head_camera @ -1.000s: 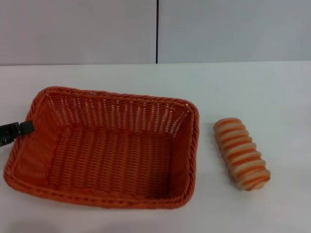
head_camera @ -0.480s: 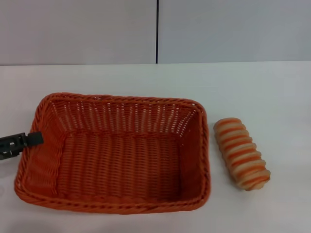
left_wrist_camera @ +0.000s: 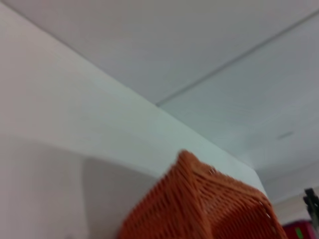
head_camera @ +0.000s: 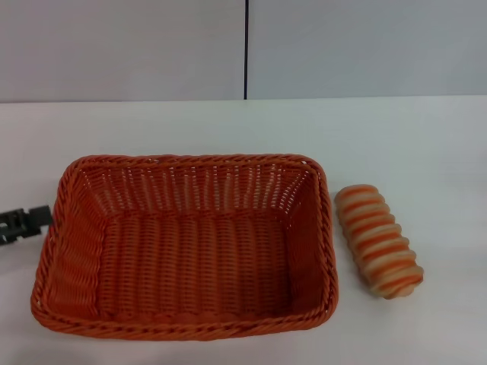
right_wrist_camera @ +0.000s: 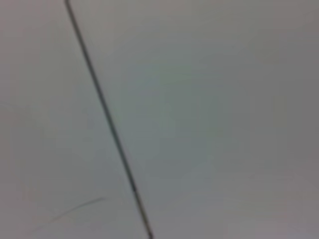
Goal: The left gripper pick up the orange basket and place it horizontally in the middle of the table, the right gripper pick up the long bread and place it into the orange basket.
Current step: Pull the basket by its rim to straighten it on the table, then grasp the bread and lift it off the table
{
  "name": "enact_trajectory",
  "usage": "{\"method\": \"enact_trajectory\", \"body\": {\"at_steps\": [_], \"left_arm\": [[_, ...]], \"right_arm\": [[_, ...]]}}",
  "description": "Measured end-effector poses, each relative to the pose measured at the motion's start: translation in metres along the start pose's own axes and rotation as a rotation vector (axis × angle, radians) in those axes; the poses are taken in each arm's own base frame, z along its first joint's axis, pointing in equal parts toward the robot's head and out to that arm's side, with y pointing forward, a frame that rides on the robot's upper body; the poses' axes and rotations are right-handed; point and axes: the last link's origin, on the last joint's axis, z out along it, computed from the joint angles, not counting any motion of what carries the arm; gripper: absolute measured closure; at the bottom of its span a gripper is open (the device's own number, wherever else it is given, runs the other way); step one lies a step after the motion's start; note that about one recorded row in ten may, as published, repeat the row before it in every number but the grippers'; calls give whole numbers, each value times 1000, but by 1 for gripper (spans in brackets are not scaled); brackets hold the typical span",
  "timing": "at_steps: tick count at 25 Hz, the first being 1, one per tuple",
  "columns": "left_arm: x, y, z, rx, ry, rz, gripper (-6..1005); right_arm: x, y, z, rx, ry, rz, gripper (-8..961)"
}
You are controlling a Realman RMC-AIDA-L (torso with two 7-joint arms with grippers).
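The orange basket [head_camera: 186,247] lies flat on the white table [head_camera: 396,137], its long sides running left to right, a little left of centre. Only a black tip of my left gripper [head_camera: 27,222] shows at the view's left edge, level with the basket's left rim and right beside it; whether they touch is unclear. A corner of the basket [left_wrist_camera: 199,204] shows in the left wrist view. The long bread [head_camera: 378,240] lies on the table just right of the basket, apart from it, with its length running front to back. My right gripper is out of view.
A light grey wall [head_camera: 122,46] with a dark vertical seam [head_camera: 246,49] rises behind the table. The right wrist view shows only a grey surface crossed by a dark line [right_wrist_camera: 107,122].
The basket has turned square to the table and settled flat, ending a little to the right. The left gripper's tip has drawn back leftwards from the rim.
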Motion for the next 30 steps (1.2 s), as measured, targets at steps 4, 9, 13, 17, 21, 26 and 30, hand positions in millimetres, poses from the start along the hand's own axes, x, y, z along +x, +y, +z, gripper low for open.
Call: {"method": "enact_trajectory", "body": {"at_steps": [4, 9, 13, 17, 21, 26, 30], "left_arm": [[7, -7, -10, 31, 81, 47, 300], [19, -13, -27, 43, 305, 222, 302], [22, -9, -26, 24, 442, 342, 303], [16, 4, -13, -1, 713, 591, 304], [10, 8, -5, -13, 811, 671, 304], [7, 10, 3, -17, 861, 716, 304], [4, 9, 13, -22, 868, 729, 304]], "right_arm": [[-5, 4, 6, -109, 52, 13, 304], [-26, 10, 14, -331, 197, 94, 303], [-56, 18, 20, -542, 380, 153, 305], [-95, 33, 21, -751, 545, 189, 314], [-130, 49, 24, -880, 719, 139, 323], [-145, 76, 33, -973, 969, -15, 334], [-118, 106, 50, -989, 1203, -208, 342]]}}
